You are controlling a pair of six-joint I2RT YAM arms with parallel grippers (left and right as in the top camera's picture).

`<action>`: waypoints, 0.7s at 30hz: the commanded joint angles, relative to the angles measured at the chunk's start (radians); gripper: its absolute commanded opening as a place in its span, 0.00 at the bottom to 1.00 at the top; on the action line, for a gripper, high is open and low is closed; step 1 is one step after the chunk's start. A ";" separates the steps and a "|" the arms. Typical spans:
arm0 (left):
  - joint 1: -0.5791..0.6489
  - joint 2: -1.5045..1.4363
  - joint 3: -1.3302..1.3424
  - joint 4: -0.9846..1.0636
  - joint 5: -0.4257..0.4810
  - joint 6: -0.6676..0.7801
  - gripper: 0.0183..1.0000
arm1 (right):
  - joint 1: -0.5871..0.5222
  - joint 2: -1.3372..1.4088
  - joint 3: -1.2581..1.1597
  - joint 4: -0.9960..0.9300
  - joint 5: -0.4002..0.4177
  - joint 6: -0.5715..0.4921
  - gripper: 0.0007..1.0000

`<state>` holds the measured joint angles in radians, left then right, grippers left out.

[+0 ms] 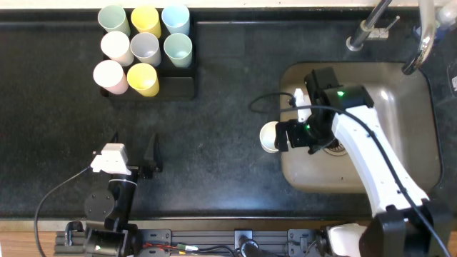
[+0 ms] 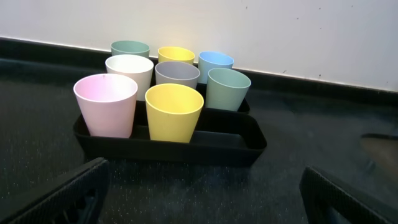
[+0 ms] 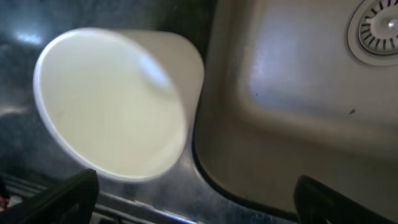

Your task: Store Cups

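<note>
A white cup stands upright at the left rim of the sink, on the dark counter. In the right wrist view the white cup turns its mouth toward the camera, next to the sink wall. My right gripper is right at the cup with its fingers wide apart, one finger by the cup's rim. A black tray at the back left holds several pastel cups upright. My left gripper stands open in front of the tray, holding nothing.
A faucet stands behind the sink, and the drain lies in the basin floor. One spot at the tray's front right corner is bare. Dark counter stretches between the tray and the sink.
</note>
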<state>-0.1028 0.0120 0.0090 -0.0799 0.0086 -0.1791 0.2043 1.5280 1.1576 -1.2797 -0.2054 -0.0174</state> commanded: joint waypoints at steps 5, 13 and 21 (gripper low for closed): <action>0.006 -0.009 -0.001 -0.004 0.013 0.018 1.00 | -0.001 0.032 0.032 0.084 0.025 0.111 1.00; 0.006 -0.009 -0.001 -0.004 0.013 0.018 1.00 | 0.014 0.066 0.031 0.072 0.070 0.111 0.91; 0.006 -0.009 -0.001 -0.004 0.013 0.018 1.00 | 0.042 0.111 0.031 0.092 0.087 0.112 0.60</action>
<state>-0.1028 0.0120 0.0090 -0.0799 0.0082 -0.1795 0.2253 1.6260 1.1580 -1.1950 -0.1322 0.0944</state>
